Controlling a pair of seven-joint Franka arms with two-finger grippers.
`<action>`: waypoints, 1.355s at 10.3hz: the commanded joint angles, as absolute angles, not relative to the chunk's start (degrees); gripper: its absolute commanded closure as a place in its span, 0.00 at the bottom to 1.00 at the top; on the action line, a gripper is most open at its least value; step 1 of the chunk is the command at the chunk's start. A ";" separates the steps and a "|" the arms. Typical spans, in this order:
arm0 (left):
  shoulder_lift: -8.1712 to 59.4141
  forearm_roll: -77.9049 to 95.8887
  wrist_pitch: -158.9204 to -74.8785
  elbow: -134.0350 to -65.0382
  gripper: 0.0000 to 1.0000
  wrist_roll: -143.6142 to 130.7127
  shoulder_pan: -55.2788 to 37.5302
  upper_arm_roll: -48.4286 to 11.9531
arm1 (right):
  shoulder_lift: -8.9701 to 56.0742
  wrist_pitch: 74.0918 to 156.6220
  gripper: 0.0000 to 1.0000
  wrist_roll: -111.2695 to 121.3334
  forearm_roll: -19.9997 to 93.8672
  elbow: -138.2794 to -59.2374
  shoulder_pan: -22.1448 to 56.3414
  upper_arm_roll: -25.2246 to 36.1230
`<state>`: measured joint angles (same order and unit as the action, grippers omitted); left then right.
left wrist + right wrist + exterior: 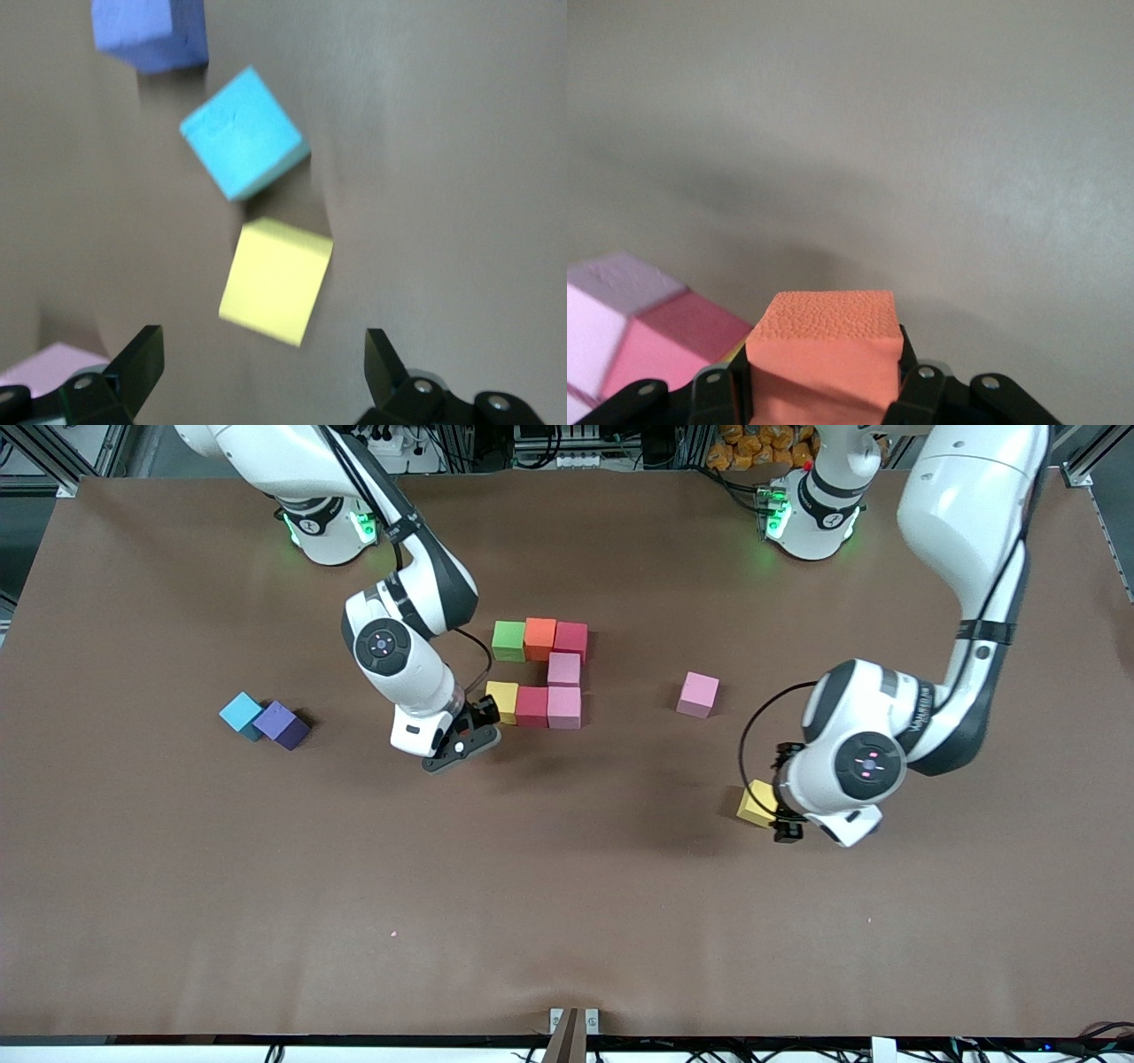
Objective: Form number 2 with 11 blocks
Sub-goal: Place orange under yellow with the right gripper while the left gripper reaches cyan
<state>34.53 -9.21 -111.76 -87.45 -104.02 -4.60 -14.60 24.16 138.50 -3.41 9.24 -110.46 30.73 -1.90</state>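
In right claw (824,390), clamped matte orange block (824,350), left claw (264,367) spread wide

Small matte orange cube (824,354) in right gripper (824,390): hidden by arm in front view, cut off in wrist view. Loose yellow matte cube (758,804) partly covered by left gripper (785,806). Left wrist view blurred.

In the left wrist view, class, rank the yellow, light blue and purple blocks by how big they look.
1. yellow block and light blue block: about alike, so unranked.
2. purple block: looks smallest, but it is cut off by the picture's edge.
All are same-sized cubes; nearness to the camera makes the difference.
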 commanded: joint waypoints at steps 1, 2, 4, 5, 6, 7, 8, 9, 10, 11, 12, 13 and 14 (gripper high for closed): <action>32.25 -9.67 -112.76 -90.88 0.00 -97.67 -2.73 -15.12 | 28.55 138.42 0.81 -13.21 9.32 -107.23 33.12 -1.23; 32.17 -9.67 -112.76 -90.88 0.00 -94.95 -2.64 -15.12 | 29.26 138.34 0.81 -18.84 9.23 -106.44 33.40 -1.23; 32.34 -9.75 -112.76 -90.79 0.00 -91.07 -1.77 -15.03 | 31.45 138.43 0.81 -25.55 9.05 -105.13 36.02 -1.14; 32.26 -9.76 -112.76 -90.70 0.00 -89.66 -1.24 -15.12 | 32.25 138.34 0.81 -26.53 7.92 -104.60 36.12 -0.79; 32.17 -9.67 -112.76 -90.70 0.00 -89.04 -0.45 -15.12 | 32.52 138.34 0.81 -26.72 5.73 -104.68 36.04 -0.70; 32.25 -9.32 -112.94 -90.53 0.00 -89.03 -0.27 -15.12 | 33.22 138.43 0.81 -27.76 4.58 -104.68 36.21 -0.27; 32.26 -9.23 -113.29 -90.53 0.00 -89.03 -0.26 -15.12 | 33.74 138.51 0.82 -30.47 3.61 -104.68 36.65 -0.26; 32.26 -9.23 -113.55 -90.53 0.00 -89.03 -0.26 -15.12 | 33.92 138.52 0.82 -34.07 1.60 -104.68 36.91 -0.26; 32.17 -9.23 -113.55 -90.53 0.00 -89.03 -0.18 -15.12 | 33.93 138.43 0.82 -37.23 -0.77 -104.59 36.91 -0.35; 32.17 -9.23 -113.64 -90.44 0.00 -88.86 -0.18 -15.12 | 34.27 138.43 0.82 -39.09 -1.66 -104.59 36.91 -0.35; 32.08 -9.14 -113.64 -90.53 0.00 -88.60 0.17 -15.12 | 34.45 138.51 0.82 -39.55 -1.67 -104.59 36.91 -0.35; 31.99 -9.14 -113.64 -90.53 0.00 -88.59 0.26 -15.12 | 34.54 138.52 0.82 -40.07 -1.58 -104.50 36.91 -0.35; 32.08 -9.14 -113.64 -90.53 0.00 -88.51 0.26 -15.12 | 34.54 138.52 0.81 -40.17 -1.58 -104.50 36.91 -0.35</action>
<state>33.88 -9.21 -113.03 -88.62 -89.77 -0.44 -14.79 33.59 138.77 -37.88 -0.29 -105.83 36.26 -0.81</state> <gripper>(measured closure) 0.000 0.419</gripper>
